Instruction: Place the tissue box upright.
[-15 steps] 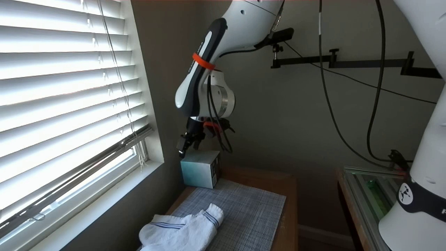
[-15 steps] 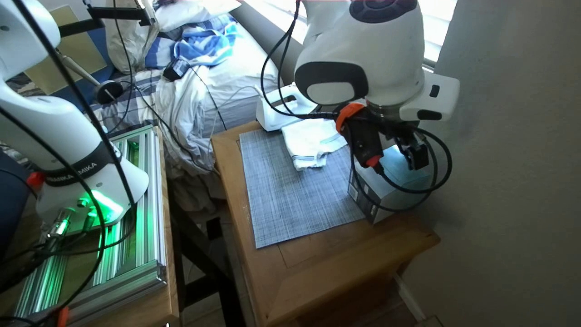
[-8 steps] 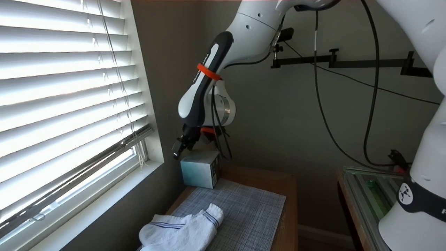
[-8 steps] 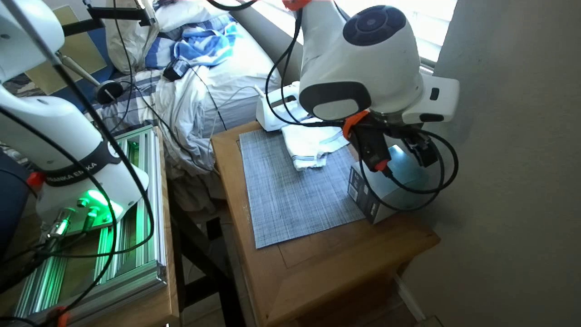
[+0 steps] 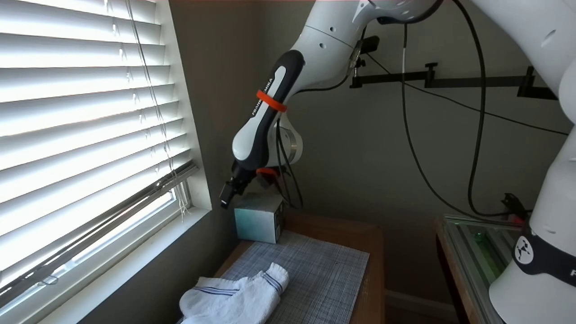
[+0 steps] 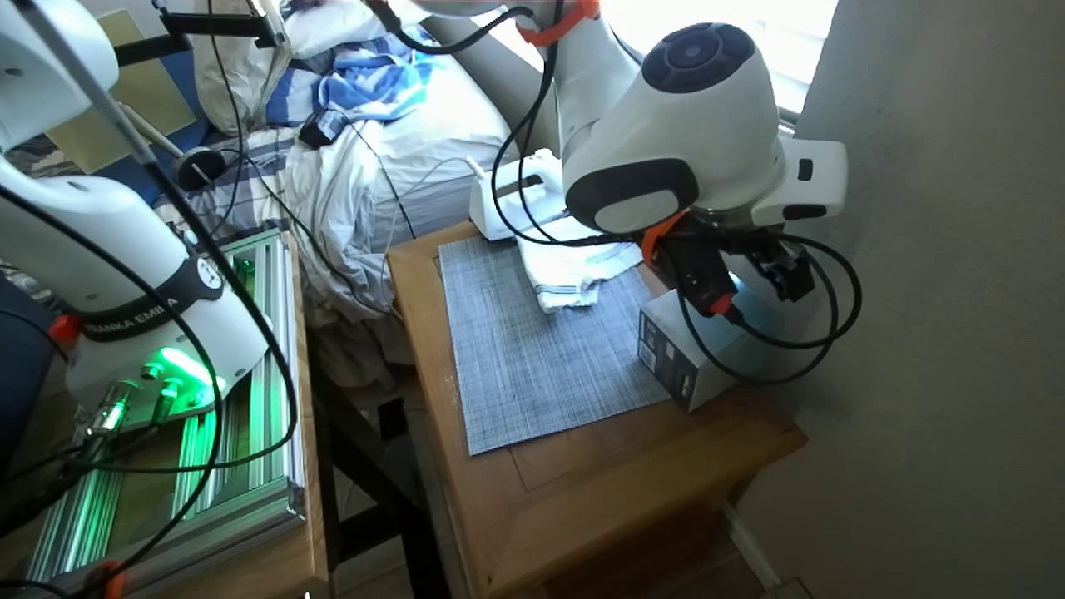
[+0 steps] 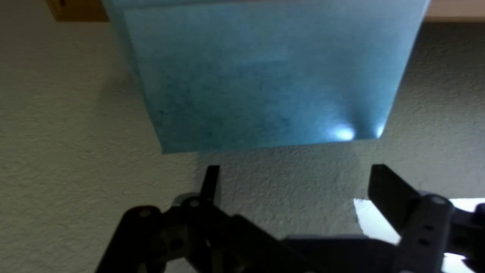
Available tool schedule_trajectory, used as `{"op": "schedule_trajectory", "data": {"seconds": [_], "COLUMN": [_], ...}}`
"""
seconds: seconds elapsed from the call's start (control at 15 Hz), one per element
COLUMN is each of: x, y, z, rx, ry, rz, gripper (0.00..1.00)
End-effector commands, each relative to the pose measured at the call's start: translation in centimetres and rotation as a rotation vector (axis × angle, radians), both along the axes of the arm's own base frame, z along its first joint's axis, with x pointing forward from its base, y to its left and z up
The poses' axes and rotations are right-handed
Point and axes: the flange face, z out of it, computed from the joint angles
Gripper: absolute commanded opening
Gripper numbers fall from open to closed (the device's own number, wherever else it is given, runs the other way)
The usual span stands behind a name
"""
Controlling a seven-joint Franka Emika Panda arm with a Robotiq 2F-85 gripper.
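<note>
One tissue box (image 5: 255, 223), pale teal on its lit face, sits level on the table (image 6: 599, 516), at the end near the wall (image 6: 932, 333). In an exterior view its dark printed side, with marks too small to read, shows toward the woven grey placemat (image 6: 549, 358); the box stands at the mat's edge, and whether it covers a corner of it I cannot tell.

Just beside the box's upper edge hangs the gripper (image 7: 295, 168), slanting downward. Its jaws are spread wide: in the wrist view the dark tips stand well apart with bare wall between them, and the blue-green box fills the top of that view, its edge just short of the tips. Black cables (image 6: 858, 295) loop from the wrist and cross in front of the box.

Farther along, a white cloth (image 5: 234, 299) with dark blue stripes lies folded on the placemat, well apart from the box. Behind it stands a white object (image 6: 509, 200), partly hidden by cables.

The arm (image 5: 330, 49) wears an orange band (image 5: 271, 101); its base (image 5: 533, 297) sits on a metal frame (image 6: 241, 516). White blinds (image 5: 81, 90) hang to one side, and a rumpled bed (image 6: 453, 116) lies beyond the table.
</note>
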Motion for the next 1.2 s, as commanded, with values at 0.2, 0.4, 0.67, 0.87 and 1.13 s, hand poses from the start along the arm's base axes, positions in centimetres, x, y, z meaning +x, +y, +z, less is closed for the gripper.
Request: {"op": "schedule_trajectory", "data": {"seconds": [0.2, 0.4, 0.67, 0.87, 1.13], "x": [0.5, 0.8, 0.3, -1.6, -4.3], "y": [-0.6, -0.6, -1.2, -2.3, -3.4], "z": [-0.6, -1.4, -1.8, -0.6, 0.1], "rx": [0.000, 0.006, -0.038, -0.051, -0.026], "ry": [-0.012, 0.001, 0.043, 0.125, 0.346], "rz": [0.010, 0.011, 0.012, 0.006, 0.002], "gripper": [1.00, 1.00, 1.00, 1.00, 1.00]}}
